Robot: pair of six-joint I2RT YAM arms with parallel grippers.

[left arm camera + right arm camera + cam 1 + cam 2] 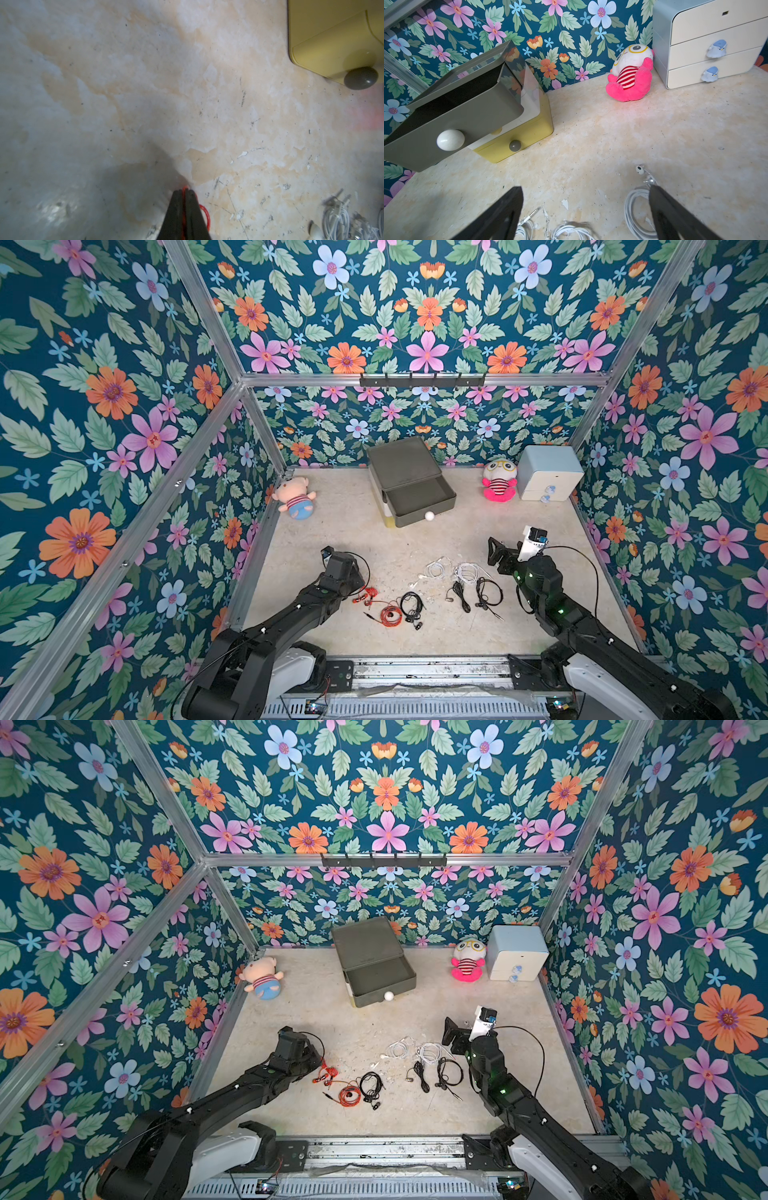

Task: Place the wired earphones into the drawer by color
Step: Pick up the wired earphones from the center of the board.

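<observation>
on the table [340, 531] i count seven wired earphones: two red-orange earphones [390, 616], two white earphones [469, 572] and three black earphones [411, 605]. there is one three-drawer chest [401, 462], and only its grey top drawer [419, 499] is pulled out; the white and yellow tiers under it are closed. there are also two plush toys [296, 497] and one pale blue chest [548, 477].

the left gripper [184, 193] has its jaws pressed together, and a red cord [204, 214] is pinched between them, as the left wrist view shows. in both top views this cord belongs to the red-orange set that is nearer to the left arm; the other red-orange coil lies free just beside it.

the right gripper [585, 188] is spread wide and holds nothing. in the right wrist view it stands above the white coils, one finger [662, 207] in front of a white loop.

the open grey drawer is well apart from both grippers, at the far side of the table behind the earphones.
</observation>
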